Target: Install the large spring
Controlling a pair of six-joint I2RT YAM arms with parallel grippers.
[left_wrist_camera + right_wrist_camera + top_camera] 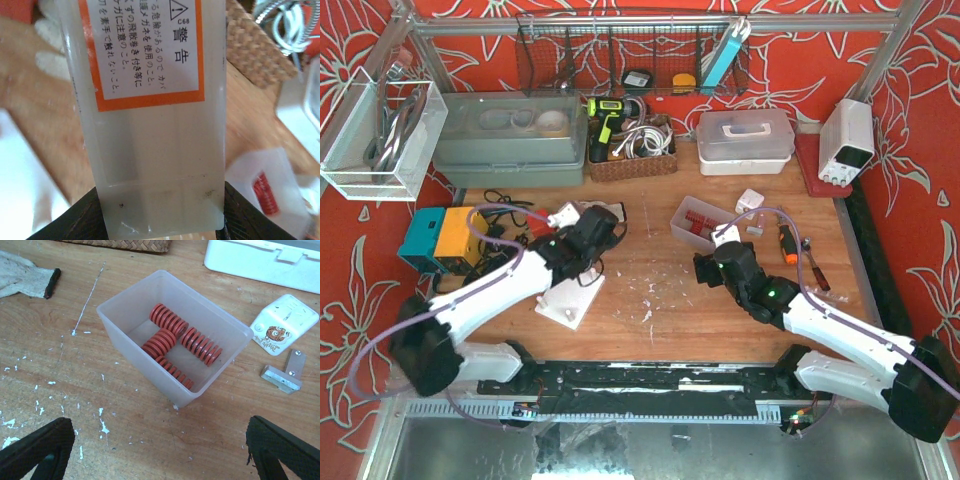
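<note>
Left gripper: your two dark fingers sit tight against both sides of a translucent block, so the gap is narrow and the block is held.
Block: it runs straight ahead from between the left fingers and fills the middle of the left wrist view. Its far half carries an orange-bordered warning label with Japanese print.
Right gripper: it is spread wide and holds nothing. One finger shows at each lower corner of the right wrist view, above the table.
Springs: four red coil springs lie inside the bin, ahead of your right gripper and well clear of both fingers. You cannot tell which one is the large spring.
Bin: clear plastic with an open top, standing on the table straight ahead of the right gripper. In the left wrist view it shows blurred, off to the right of the left gripper.
Ahead of the right finger: a small white packet and a metal bracket lie just beside the bin.
Beyond the bin: a white box sits far ahead to the right and a work glove far ahead to the left.
Ahead and right of the block: a woven basket.
</note>
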